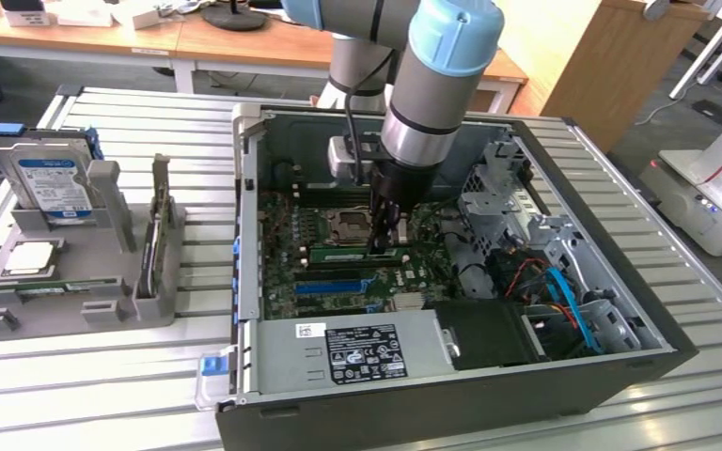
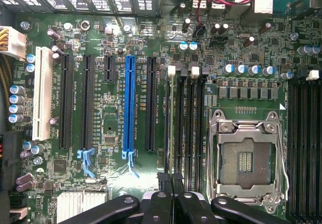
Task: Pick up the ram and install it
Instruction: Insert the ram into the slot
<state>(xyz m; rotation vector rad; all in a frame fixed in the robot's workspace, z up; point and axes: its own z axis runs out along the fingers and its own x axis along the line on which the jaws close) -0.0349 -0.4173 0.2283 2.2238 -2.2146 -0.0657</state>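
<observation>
- Fingers (image 2: 162,179): together, clamped on the ram (image 2: 171,128), which is seen edge-on; the contact itself is hidden.
- Gripper (image 1: 386,242): inside the computer case (image 1: 662,348), its body cut off.
- Ram: standing at a memory slot beside the CPU socket (image 2: 246,156), mid-motherboard (image 2: 115,118); how far it is seated is unclear.

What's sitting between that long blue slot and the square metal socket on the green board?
The wrist view shows one long black slot, then a bank of narrow black slots running side by side.
</observation>
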